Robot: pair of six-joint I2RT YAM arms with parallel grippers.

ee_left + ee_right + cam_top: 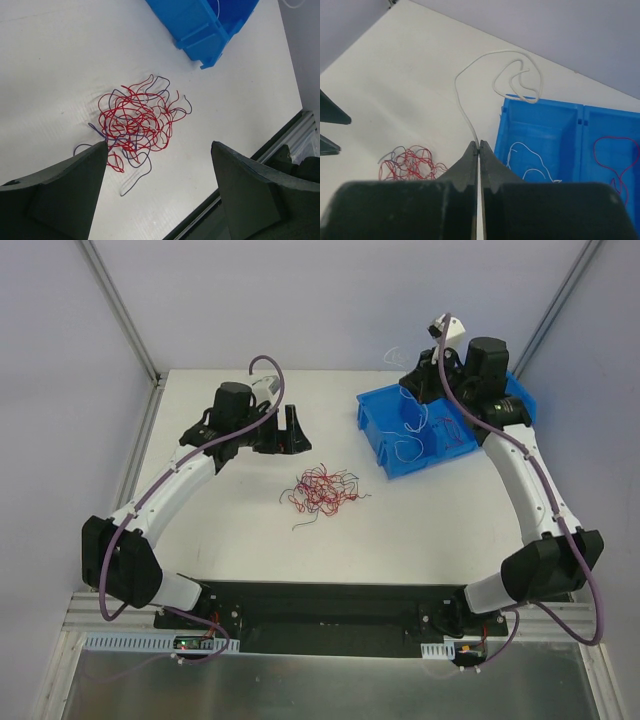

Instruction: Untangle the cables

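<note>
The cables (320, 490) lie as a fist-sized tangle of mostly red wires with a few dark ones in the middle of the white table; they also show in the wrist views (135, 125) (410, 162). My left gripper (287, 428) (159, 145) hangs open behind and to the left of the tangle, with nothing between its fingers. Over the left end of the blue bin (432, 466), my right gripper (410, 380) (479, 144) is shut on one white cable (457, 87), which curls up and away from the fingertips.
The blue bin (545, 103) (200, 25) has two compartments: white cables (530, 155) lie in the left one, a red cable (615, 160) in the right one. Grey walls and metal posts enclose the table. A black base plate (320, 600) runs along the near edge.
</note>
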